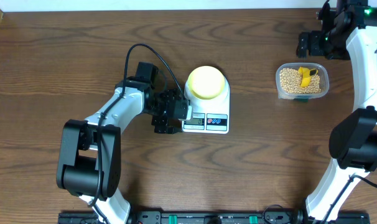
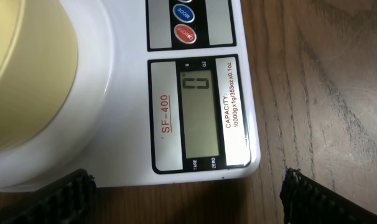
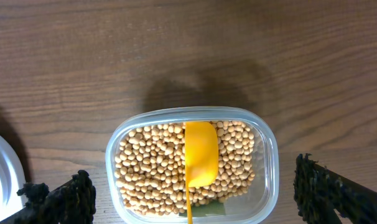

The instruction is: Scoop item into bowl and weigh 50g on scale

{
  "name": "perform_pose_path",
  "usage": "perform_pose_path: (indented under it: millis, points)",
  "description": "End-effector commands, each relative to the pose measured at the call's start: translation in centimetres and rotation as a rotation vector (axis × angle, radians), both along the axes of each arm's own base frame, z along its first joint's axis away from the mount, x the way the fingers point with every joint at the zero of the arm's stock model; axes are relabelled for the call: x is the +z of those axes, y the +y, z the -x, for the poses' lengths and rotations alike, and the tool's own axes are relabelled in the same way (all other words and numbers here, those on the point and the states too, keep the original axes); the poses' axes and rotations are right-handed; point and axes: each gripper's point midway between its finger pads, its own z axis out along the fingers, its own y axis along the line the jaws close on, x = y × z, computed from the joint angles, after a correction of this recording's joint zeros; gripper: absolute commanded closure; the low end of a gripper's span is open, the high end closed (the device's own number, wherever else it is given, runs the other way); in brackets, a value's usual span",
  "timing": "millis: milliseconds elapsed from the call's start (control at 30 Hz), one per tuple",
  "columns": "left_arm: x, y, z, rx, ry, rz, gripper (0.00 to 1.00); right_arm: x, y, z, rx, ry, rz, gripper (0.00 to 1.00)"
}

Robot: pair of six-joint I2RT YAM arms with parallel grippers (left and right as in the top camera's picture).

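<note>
now tub [image 3: 270,168] holds beans [image 3: 151,168], yellow scoop [image 3: 201,152]; bowl [image 1: 206,81] on scale [image 1: 224,103]

White scale [image 2: 123,93] with grey display [image 2: 199,118], red lettering, one red button [image 2: 183,34] and two blue buttons [image 2: 183,11]; pale yellow bowl [image 1: 206,82]. Tan beans [image 3: 151,168] and yellow scoop [image 3: 201,152] in clear tub [image 3: 269,149]. Dark brown wood-grain table [image 1: 257,168].

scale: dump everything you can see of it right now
The scale is flat, white, plastic-looking, sitting level on the wooden table. Its round platform carries the pale bowl. The front panel has a grey display reading zero, a red button, two blue buttons and an SF-400 label. The open left gripper hangs over its display corner.
</note>
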Motion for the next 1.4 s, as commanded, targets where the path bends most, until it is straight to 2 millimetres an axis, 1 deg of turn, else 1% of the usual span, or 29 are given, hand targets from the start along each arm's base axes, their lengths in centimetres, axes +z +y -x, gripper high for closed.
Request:
perform_pose_path:
  millis: [0,733,767,800,867,967,1000,1067,1100,1167,1267,1300,1333,1367]
  points:
    - [-0.7,-0.2,0.6,-0.017,0.026,0.013,0.02,0.2,-0.2,-0.2,-0.002,-0.007,0.006,0.01]
    - [-0.7,-0.2,0.6,-0.017,0.026,0.013,0.02,0.2,-0.2,-0.3,-0.002,-0.013,0.006,0.01]
    - [-0.7,-0.2,0.6,-0.017,0.026,0.013,0.02,0.1,-0.2,-0.2,-0.002,-0.007,0.005,0.01]
    - [-0.7,-0.2,0.6,-0.017,0.026,0.013,0.02,0.0,-0.1,0.4,-0.002,0.018,0.002,0.01]
    - [-0.7,-0.2,0.6,-0.017,0.026,0.013,0.02,0.4,0.0,1.0,-0.001,0.032,-0.003,0.01]
    - [-0.7,-0.2,0.6,-0.017,0.026,0.013,0.02,1.4,0.3,3.3,-0.001,0.089,-0.010,0.01]
    - [-0.7,-0.2,0.6,-0.017,0.026,0.013,0.03,1.7,0.4,4.2,-0.003,0.109,-0.014,0.04]
    - [-0.7,-0.2,0.6,-0.017,0.026,0.013,0.02,1.7,0.6,5.9,-0.045,0.171,-0.031,0.08]
    - [-0.7,-0.2,0.6,-0.017,0.026,0.013,0.03,1.3,0.7,6.4,-0.057,0.196,-0.036,0.16]
    - [-0.7,-0.2,0.6,-0.017,0.026,0.013,0.02,0.4,0.8,6.6,-0.058,0.215,-0.038,0.16]
    - [-0.7,-0.2,0.6,-0.017,0.026,0.013,0.03,-1.0,0.8,6.4,-0.056,0.220,-0.035,0.18]
    - [-0.7,-0.2,0.6,-0.017,0.026,0.013,0.02,-1.5,0.7,6.3,-0.056,0.218,-0.035,0.21]
    - [-0.7,-0.2,0.6,-0.017,0.026,0.013,0.02,-1.9,0.7,6.1,-0.056,0.213,-0.034,0.26]
    - [-0.7,-0.2,0.6,-0.017,0.026,0.013,0.03,-2.3,0.7,6.0,-0.056,0.213,-0.034,0.34]
